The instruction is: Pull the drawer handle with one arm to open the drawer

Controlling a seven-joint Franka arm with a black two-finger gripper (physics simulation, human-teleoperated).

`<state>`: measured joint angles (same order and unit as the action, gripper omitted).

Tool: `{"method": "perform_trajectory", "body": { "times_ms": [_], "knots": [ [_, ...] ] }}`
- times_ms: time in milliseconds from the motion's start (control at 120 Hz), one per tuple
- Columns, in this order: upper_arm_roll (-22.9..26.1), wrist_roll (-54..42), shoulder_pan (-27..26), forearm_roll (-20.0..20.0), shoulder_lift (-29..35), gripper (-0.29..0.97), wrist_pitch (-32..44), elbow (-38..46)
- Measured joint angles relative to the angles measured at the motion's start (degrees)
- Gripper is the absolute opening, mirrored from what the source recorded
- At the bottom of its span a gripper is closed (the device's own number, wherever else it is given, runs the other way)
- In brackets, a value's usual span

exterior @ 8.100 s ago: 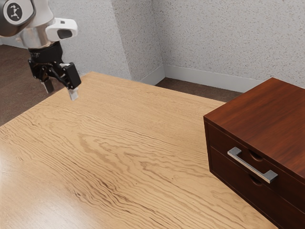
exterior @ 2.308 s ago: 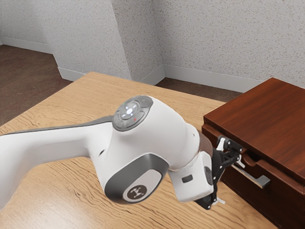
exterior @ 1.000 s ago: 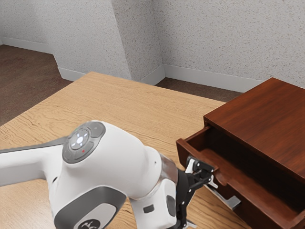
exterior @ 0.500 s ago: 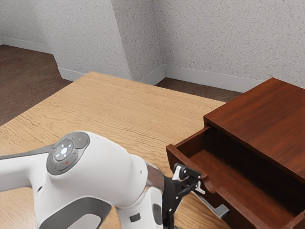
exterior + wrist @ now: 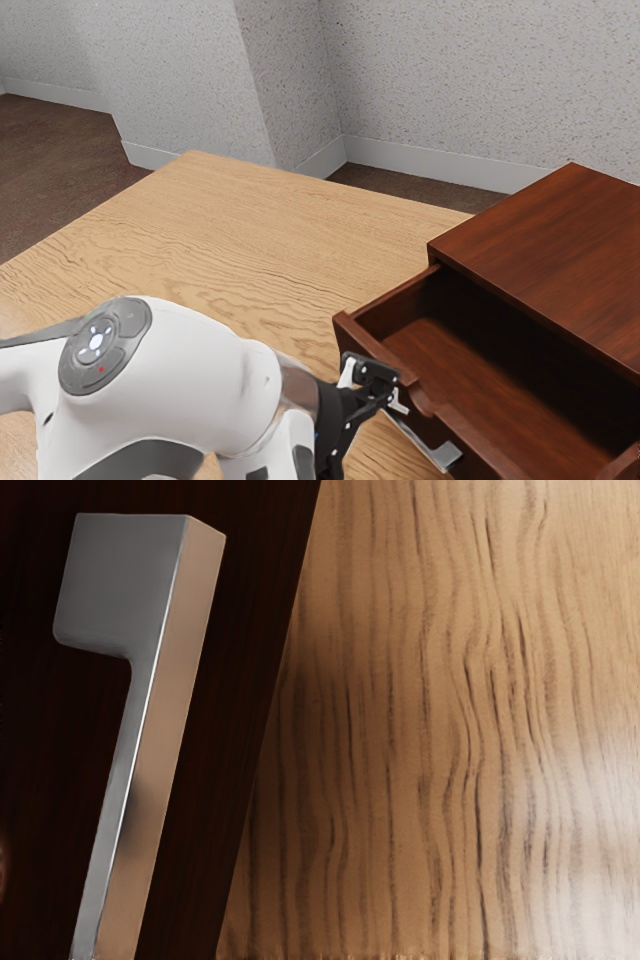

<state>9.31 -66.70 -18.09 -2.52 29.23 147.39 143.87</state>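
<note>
**Desk:** Where is the drawer (image 5: 470, 385)?

**Photographer:** It stands open, slid well out of the dark red-brown cabinet (image 5: 560, 250) at the exterior view's right. Its front panel juts toward the near left over the table (image 5: 220, 240). The inside is bare dark wood.

**Desk:** And the arm (image 5: 160, 400)?

**Photographer:** The white arm comes in low from the exterior view's near left. Its black gripper (image 5: 370, 385) is right up against the outer face of the drawer's front, near that panel's left end.

**Desk:** Does it have hold of the handle (image 5: 140, 760)?

**Photographer:** I cannot tell. The hand sits at the handle's left end, but the grip itself cannot be made out from the side. The free end of the silver bar sticks out to the right of the gripper, below the drawer's front edge.

**Desk:** What does the wrist camera add?

**Photographer:** It shows the squared end of the handle, standing off the dark panel and running back under the hand. Pale wavy-grained tabletop lies beside the panel.

**Desk:** The surroundings?

**Photographer:** Speckled grey walls (image 5: 470, 80) and a brown floor (image 5: 50, 150) lie beyond the table's far edge.
</note>
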Motion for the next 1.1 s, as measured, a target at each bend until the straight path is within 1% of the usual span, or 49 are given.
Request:
{"method": "perform_trajectory", "body": {
  "times_ms": [367,650,817,917,1025,1100],
  "knots": [
    [0.1,0.8,0.2,0.6,3.6,0.67,-0.2,3.0],
    [0.1,1.2,0.2,0.9,6.0,0.63,-0.4,4.2],
    [0.2,1.3,0.1,0.7,7.8,0.69,-0.6,5.8],
    [0.2,1.4,0.1,0.5,8.3,0.67,-0.7,6.1],
    [0.3,1.6,0.0,-0.1,9.2,0.68,-0.9,6.8],
    [0.6,1.7,0.2,0.2,9.5,0.69,-1.0,6.9]
  ]
}}
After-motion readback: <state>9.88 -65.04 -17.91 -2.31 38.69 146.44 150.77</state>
